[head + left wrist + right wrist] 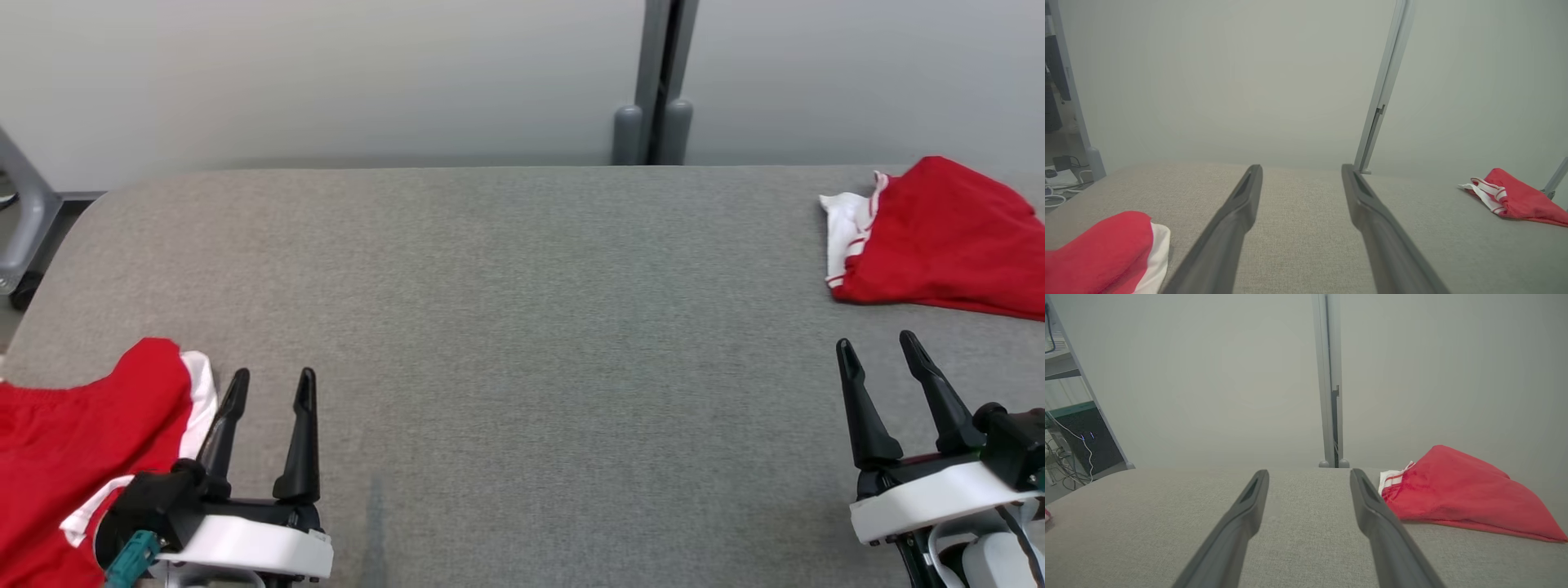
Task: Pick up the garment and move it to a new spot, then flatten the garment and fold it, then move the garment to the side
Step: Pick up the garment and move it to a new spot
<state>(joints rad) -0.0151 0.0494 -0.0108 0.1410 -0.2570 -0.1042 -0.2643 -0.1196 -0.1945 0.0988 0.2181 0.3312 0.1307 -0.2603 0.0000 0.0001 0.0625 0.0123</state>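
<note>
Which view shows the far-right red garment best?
Right wrist view: the red garment sits close and almost whole, white striped edge included. Head view cuts it off at the right edge; left wrist view shows it small, distant, also cropped.

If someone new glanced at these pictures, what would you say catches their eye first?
A red garment with white trim stands out at the far right of the grey table. A second red garment lies at the near left, beside the open left hand; the right hand is open too, holding nothing.
</note>
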